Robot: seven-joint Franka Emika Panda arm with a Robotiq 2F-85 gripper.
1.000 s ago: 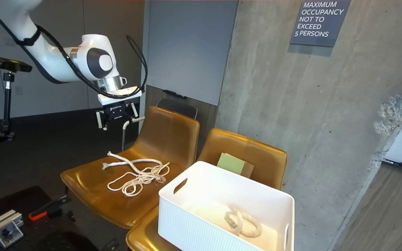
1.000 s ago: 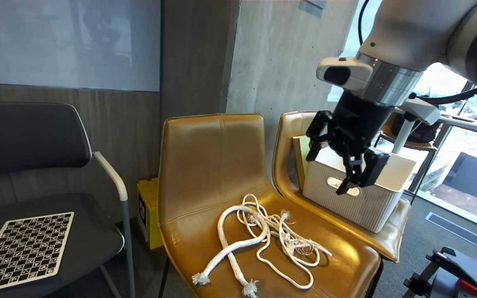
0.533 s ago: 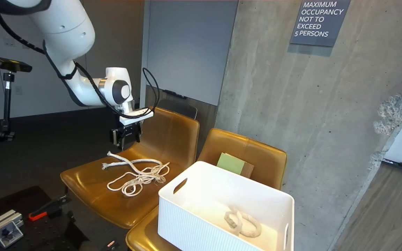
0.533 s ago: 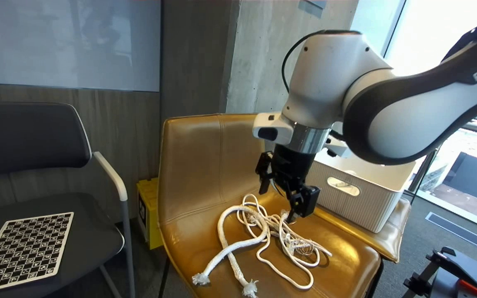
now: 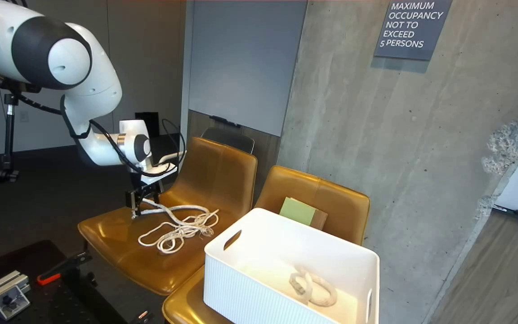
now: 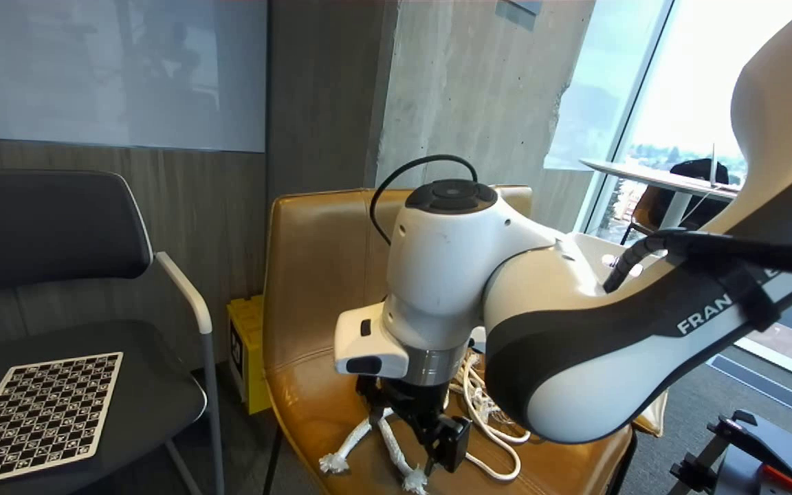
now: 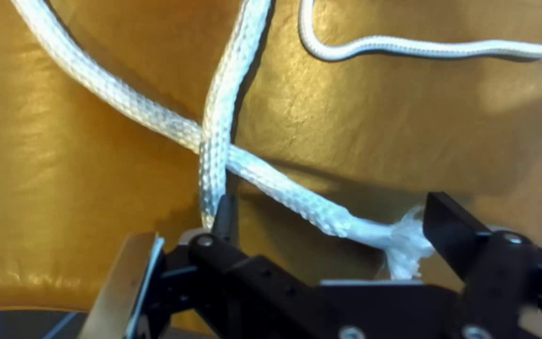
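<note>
There is 1 robot arm (image 5: pixel 90 103) with 1 claw (image 7: pixel 332 212) and 2 black fingers (image 7: pixel 447 221). There are 2 frayed ends (image 6: pixel 333 462) of thick white braided rope (image 7: pixel 101 89) and 1 tangle of thin white cord (image 5: pixel 190 230), its strands too muddled to count. The foreground has 2 tan leather chairs (image 5: pixel 216 180). There are also 1 black armchair (image 6: pixel 45 234), 1 white ribbed bin (image 5: pixel 241 283), 1 rope coil (image 5: pixel 324 300), 1 checkered board (image 6: pixel 45 412), 1 yellow box (image 6: pixel 251 350) and 1 occupancy sign (image 5: pixel 412 29).

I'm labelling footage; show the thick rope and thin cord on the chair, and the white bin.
Thick rope (image 7: pixel 213 147), wrist view: upper strand at crossing.
Thin cord (image 7: pixel 412 46), wrist view: stretch near top.
White bin (image 5: pixel 245 294), in an exterior view: ribbed wall.
</note>
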